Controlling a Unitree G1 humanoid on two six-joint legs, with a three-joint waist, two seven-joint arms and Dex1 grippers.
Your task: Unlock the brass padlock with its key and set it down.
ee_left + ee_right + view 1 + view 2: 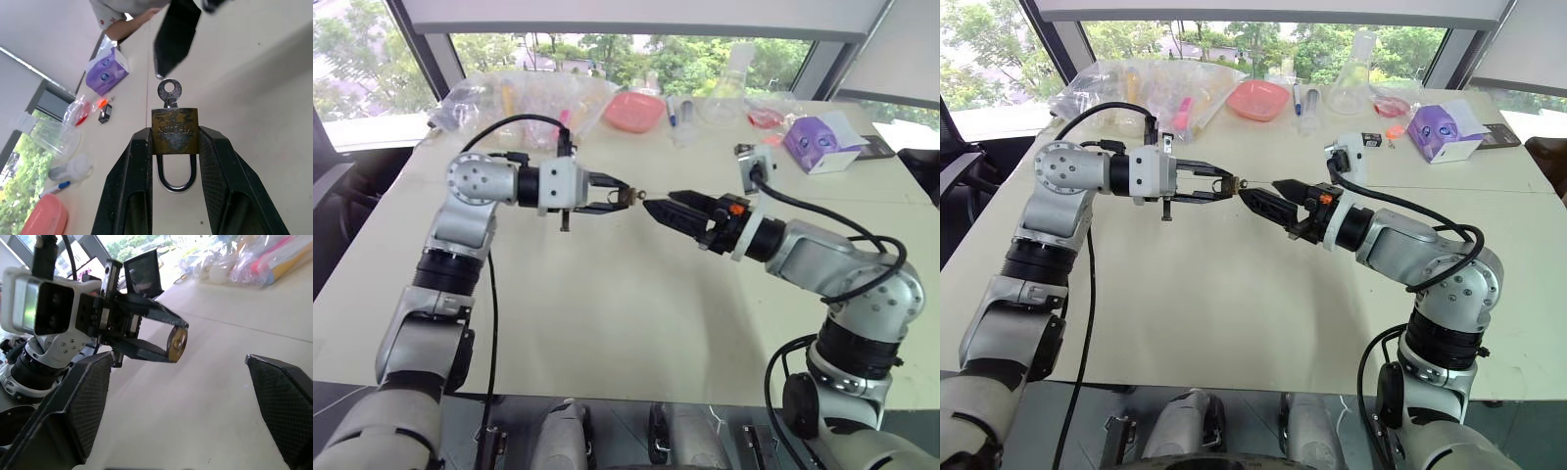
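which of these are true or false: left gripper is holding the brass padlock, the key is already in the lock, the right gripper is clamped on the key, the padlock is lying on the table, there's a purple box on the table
1. The left gripper holds the brass padlock. True: its body is pinched between the two fingers.
2. The key is in the lock. True: its round head sticks out of the padlock's body.
3. The right gripper is clamped on the key. False: its fingers are apart and it is short of the key.
4. The padlock lies on the table. False: it is held up in the air above it.
5. A purple box sits on the table. True: at the far right side.
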